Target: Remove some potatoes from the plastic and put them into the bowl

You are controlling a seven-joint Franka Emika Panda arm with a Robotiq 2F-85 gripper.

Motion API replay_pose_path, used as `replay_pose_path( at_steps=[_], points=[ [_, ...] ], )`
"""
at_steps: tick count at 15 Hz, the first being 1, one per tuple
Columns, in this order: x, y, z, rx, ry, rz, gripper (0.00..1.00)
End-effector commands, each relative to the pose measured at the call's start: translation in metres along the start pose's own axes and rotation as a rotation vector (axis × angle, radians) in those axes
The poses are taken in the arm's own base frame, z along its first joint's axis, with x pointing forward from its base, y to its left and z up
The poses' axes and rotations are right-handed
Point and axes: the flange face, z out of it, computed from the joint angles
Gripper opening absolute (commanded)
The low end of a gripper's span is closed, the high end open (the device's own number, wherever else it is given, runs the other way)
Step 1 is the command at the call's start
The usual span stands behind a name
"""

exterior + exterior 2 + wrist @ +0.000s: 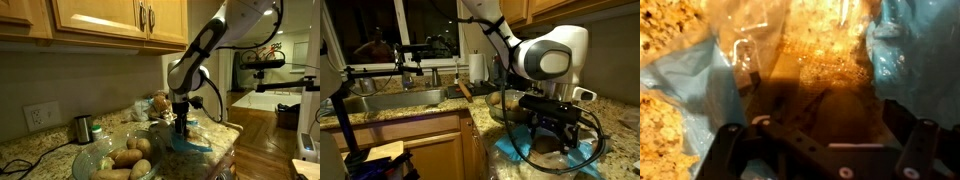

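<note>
- Several bits of clutter ring the work spot in an exterior view. A small dark metal cup (83,128) sits at 9 o'clock from the gripper (181,127), with a wall outlet (35,117) further out the same way. A pile of produce (155,103) is at 11 o'clock, back by the wall.
- Wooden cabinets (100,20) hang over the granite counter (25,150). In an exterior view, a sink (395,100) and a paper towel roll (477,67) sit well off, around 9 to 10 o'clock from the gripper.
- Fingers (728,150) are spread wide with nothing gripped, hanging right over the plastic (820,50).
- From the wrist view, the clear crinkly part is at 12 o'clock from the fingers, and blue folds bunch up at 9 and 3 o'clock.
- Something brownish shows through the film between the fingers. Can't tell if it's a potato, too murky.
- The bowl (85,150) is near the gripper at 8 o'clock, and several potatoes (125,158) are sitting in it.
</note>
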Motion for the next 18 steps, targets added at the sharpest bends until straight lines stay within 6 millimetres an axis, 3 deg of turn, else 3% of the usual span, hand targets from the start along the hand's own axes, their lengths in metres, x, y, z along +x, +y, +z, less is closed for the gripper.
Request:
replay_pose_path(
  at_steps=[1,6,10,11,12,16,18],
  points=[
    [0.015,-0.004,0.004,-0.007,0.015,0.007,1.0],
    [0.032,-0.012,0.007,0.002,0.017,-0.015,1.0],
    [0.034,-0.008,0.014,0.015,0.006,-0.012,1.0],
    [0.033,-0.007,0.014,0.018,0.005,-0.008,0.89],
    [0.033,-0.005,0.014,0.018,0.005,-0.006,0.72],
    [0.032,-0.004,0.003,0.011,0.024,-0.012,0.45],
    [0.03,-0.005,-0.001,0.012,0.03,-0.015,0.39]
  ],
)
